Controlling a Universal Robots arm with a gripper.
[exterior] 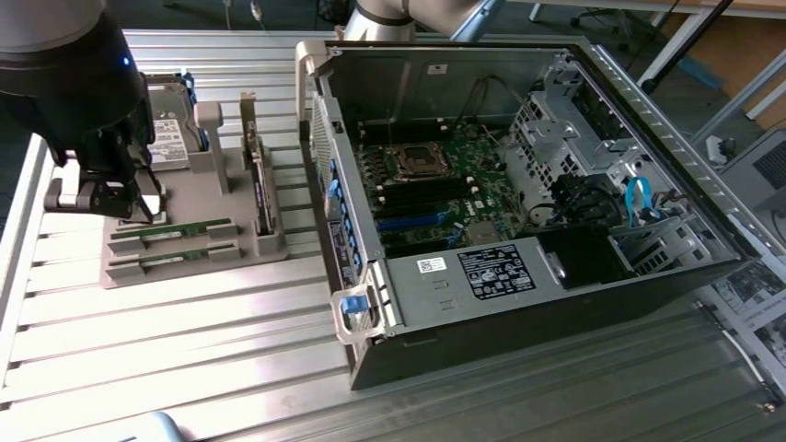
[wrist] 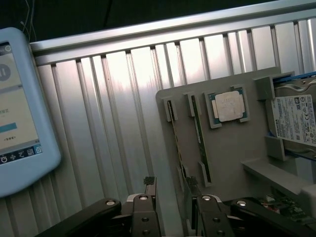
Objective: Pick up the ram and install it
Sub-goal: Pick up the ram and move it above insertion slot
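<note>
There are two ram sticks: the first ram stick (exterior: 172, 229) and the second ram stick (exterior: 184, 259). They look the same. There is one grey holder (wrist: 232, 148). On it there is one square silver chip (wrist: 229, 106), one hard drive (wrist: 294, 118) with a white label, and one board (exterior: 258, 189) standing on its edge. There is one open computer case (exterior: 418, 78), with one blue cable (exterior: 636, 198) inside. There is one light-blue screen (wrist: 19, 108). There is one end effector (wrist: 171, 183) with two fingers (wrist: 149, 186). There is one tabletop (exterior: 184, 331).
</note>
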